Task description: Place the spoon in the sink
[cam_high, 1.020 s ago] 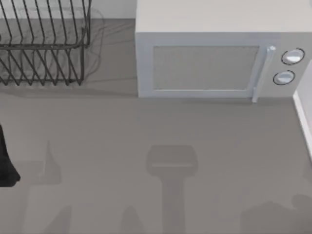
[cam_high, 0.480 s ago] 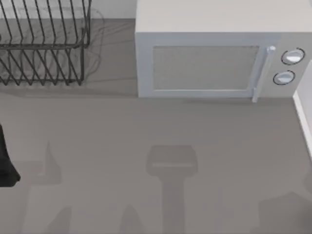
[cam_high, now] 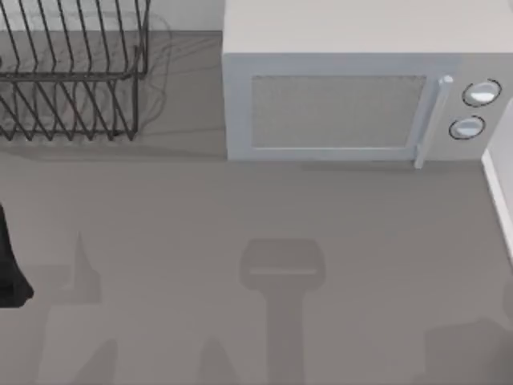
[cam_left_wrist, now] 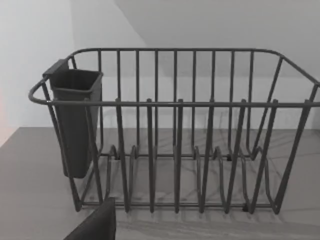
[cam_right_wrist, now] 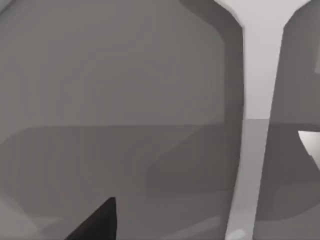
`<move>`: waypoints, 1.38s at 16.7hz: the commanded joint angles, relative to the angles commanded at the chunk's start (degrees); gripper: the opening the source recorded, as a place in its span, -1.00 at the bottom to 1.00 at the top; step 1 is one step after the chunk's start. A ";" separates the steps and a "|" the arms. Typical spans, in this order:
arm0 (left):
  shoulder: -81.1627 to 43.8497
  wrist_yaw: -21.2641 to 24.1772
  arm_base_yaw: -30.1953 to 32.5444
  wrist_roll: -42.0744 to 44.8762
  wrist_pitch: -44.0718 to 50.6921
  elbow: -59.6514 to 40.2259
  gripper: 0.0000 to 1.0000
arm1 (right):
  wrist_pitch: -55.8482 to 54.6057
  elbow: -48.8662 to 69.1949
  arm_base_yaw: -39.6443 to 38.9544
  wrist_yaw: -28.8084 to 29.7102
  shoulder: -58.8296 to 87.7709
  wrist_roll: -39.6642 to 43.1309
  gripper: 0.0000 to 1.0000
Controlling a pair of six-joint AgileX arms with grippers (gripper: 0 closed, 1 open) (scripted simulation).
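The spoon (cam_right_wrist: pixel 256 100) is a pale grey utensil with a long handle that widens into its bowl at the far end. It runs away from my right gripper over the grey counter, and a dark tip of that gripper (cam_right_wrist: pixel 97 225) shows beside the handle's near end. I cannot tell whether the spoon is held or lying on the counter. The sink is out of view. My left arm (cam_high: pixel 10 269) is parked at the table's left edge, and a dark tip of its gripper (cam_left_wrist: pixel 95 225) faces the dish rack (cam_left_wrist: pixel 175 150).
A wire dish rack (cam_high: pixel 72 80) with a dark utensil cup (cam_left_wrist: pixel 75 120) stands at the back left. A white microwave (cam_high: pixel 353 96) is at the back, right of centre. A white edge (cam_high: pixel 498 200) runs along the right side. Arm shadows lie on the grey counter (cam_high: pixel 240 208).
The shadow at the front right of the counter has slid to the right. The left arm, rack and microwave have not moved.
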State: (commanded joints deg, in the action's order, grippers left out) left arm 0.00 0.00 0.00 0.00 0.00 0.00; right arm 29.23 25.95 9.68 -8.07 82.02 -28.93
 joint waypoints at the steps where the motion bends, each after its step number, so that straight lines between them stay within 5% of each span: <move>1: 0.00 0.00 0.00 0.00 0.00 0.00 1.00 | 0.00 0.00 0.00 0.00 0.00 0.00 0.25; 9: 0.00 0.00 0.00 0.00 0.00 0.00 1.00 | 0.00 0.00 0.00 0.00 0.00 0.00 -0.96; 17: 0.00 0.00 0.00 0.00 0.00 0.00 1.00 | 0.00 0.00 0.00 0.00 0.00 0.00 -1.00; 18: 0.00 0.00 0.00 0.00 0.00 0.00 1.00 | 8.60 3.14 0.55 6.00 -4.87 1.20 -1.00; 23: 0.00 0.00 0.00 0.00 0.00 0.00 1.00 | 15.46 8.30 0.54 5.89 -6.94 1.28 -1.00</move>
State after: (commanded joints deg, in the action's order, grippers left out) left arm 0.00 0.00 0.00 0.00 0.00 0.00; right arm 44.69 34.25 10.22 -2.18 75.08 -27.66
